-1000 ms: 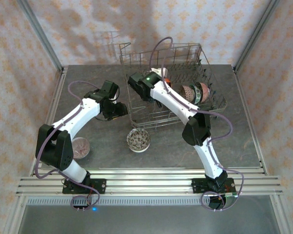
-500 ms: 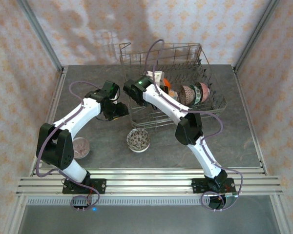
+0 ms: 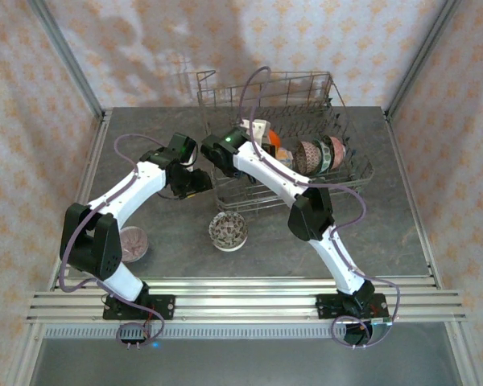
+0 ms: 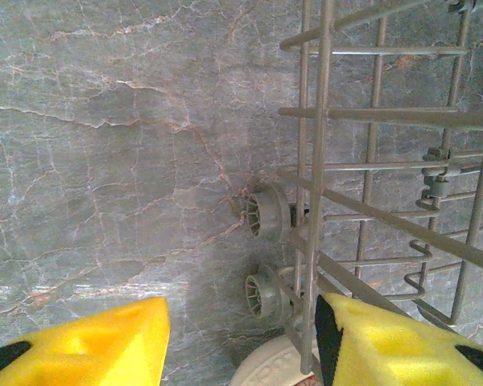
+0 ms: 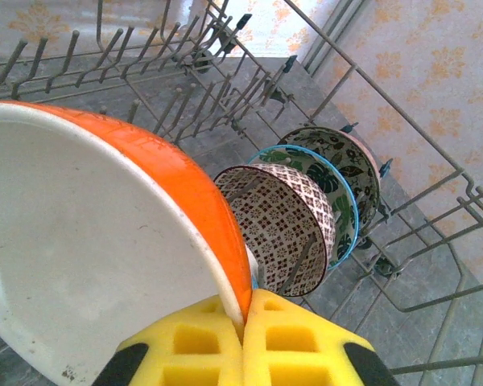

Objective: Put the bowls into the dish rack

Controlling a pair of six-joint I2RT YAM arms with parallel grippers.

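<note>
Inside the dish rack, the right gripper is clamping the orange bowl, best lowered edgewise beside the patterned bowl. Outside it, the left gripper is gaping.

A mock-kitchen robot test cell (wallpapered panels, aluminium frame posts, marble-look tabletop).

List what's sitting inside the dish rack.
Four patterned bowls stand in the dish rack: brown lattice bowl, blue-rimmed leafy bowl, dark leafy bowl, pale patterned bowl. The right gripper holds an orange bowl beside them, which partly hides the pale one.
</note>
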